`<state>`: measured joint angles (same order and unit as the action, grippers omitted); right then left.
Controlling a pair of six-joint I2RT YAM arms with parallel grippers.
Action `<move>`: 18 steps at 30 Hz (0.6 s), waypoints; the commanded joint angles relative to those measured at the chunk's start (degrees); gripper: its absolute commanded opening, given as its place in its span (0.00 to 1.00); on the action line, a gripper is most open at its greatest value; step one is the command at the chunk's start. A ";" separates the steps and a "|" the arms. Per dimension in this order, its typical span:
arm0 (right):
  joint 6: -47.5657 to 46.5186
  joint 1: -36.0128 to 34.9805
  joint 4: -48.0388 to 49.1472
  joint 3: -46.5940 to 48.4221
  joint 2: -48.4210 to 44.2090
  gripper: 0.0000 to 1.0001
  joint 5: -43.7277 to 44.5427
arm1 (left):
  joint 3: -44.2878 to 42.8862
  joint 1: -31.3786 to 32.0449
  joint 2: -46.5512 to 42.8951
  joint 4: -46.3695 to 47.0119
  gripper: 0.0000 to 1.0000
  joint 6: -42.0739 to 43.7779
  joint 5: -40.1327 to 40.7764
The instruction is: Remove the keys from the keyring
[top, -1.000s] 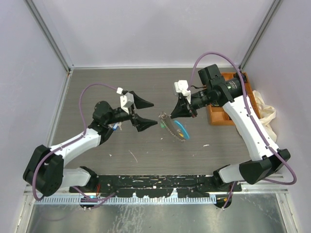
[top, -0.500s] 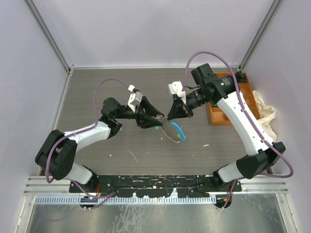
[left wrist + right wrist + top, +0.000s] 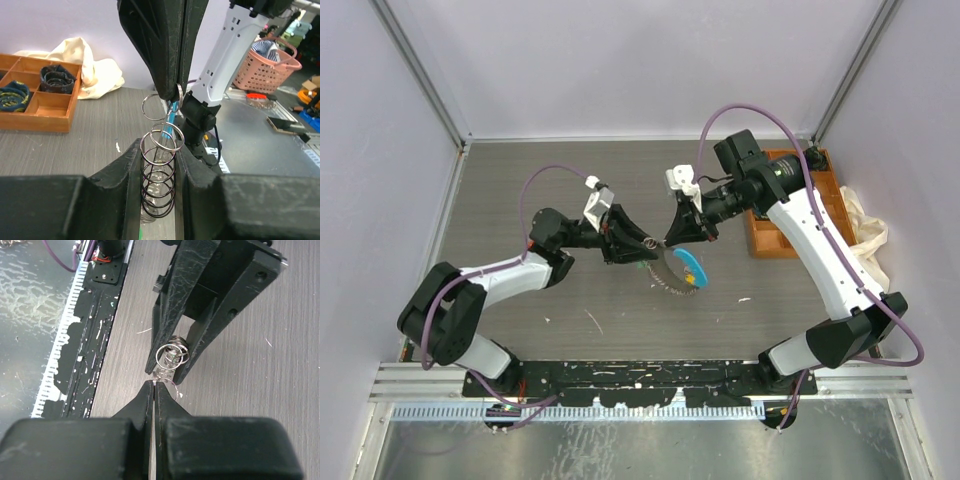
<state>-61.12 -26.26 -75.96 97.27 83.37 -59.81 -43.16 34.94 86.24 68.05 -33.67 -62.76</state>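
The keyring (image 3: 159, 172) is held up over the middle of the desk (image 3: 520, 190), between the two grippers, which meet tip to tip there. In the left wrist view it shows as a string of linked wire rings running down the gap between the left gripper (image 3: 159, 165)'s fingers (image 3: 131, 165). The jaws are drawn in on it, and each finger touches one side of the stack.

The right gripper (image 3: 154, 388) comes in from the opposite side with its jaws pressed together. They pinch the wire of the topmost ring just past the left fingertips (the rest of the rings bunch between the left fingers in this view).

From above, the free end of the chain trails from the pinch toward the near right. The light-blue curved piece (image 3: 693, 268) is on that stretch, clear of both sets of jaws. Whether this tail rests on the desk I cannot tell. The keys are too small to pick out.

A wooden tray (image 3: 767, 240) sits at the desk's right edge, with a pale cloth (image 3: 868, 235) just beyond it.
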 commanded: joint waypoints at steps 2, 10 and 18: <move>8.87 0.36 9.80 -0.25 -1.73 0.01 1.58 | 3.68 0.66 -5.02 1.74 0.00 -3.12 9.36; 11.52 1.43 11.27 -1.80 -1.76 0.01 -1.14 | 5.97 1.33 -9.76 -8.39 0.11 1.91 11.65; 11.01 1.38 10.59 -2.57 -1.84 0.01 -3.54 | 3.79 3.10 -7.05 -9.65 0.48 4.34 8.52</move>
<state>-50.54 -25.26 -67.70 94.59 83.26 -60.36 -37.12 37.19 78.43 58.43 -31.62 -51.90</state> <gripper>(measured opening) 0.039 0.461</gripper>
